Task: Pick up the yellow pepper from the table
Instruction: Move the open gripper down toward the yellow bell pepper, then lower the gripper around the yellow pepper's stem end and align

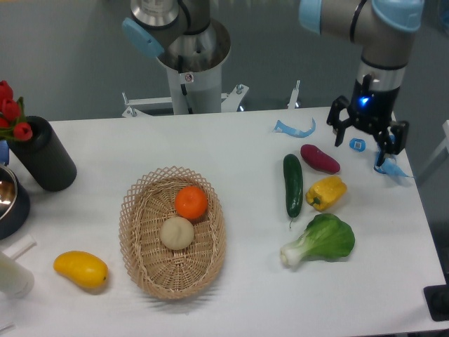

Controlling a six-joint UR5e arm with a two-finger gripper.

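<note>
Grey arm (379, 35), pale-blue joint caps

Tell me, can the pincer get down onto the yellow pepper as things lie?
Probably yes. The pincer hangs open above the table, with the yellow pepper uncovered from above. The cucumber and purple vegetable lie close but apart from it.

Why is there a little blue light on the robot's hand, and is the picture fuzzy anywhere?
In the camera view, the black two-finger gripper has a small blue lamp glowing on its body; why it is lit, the picture cannot say. The glossy yellow bell pepper looks sharp, with only soft shadows on the white table. The bright light is even, with no strong glare.
</note>
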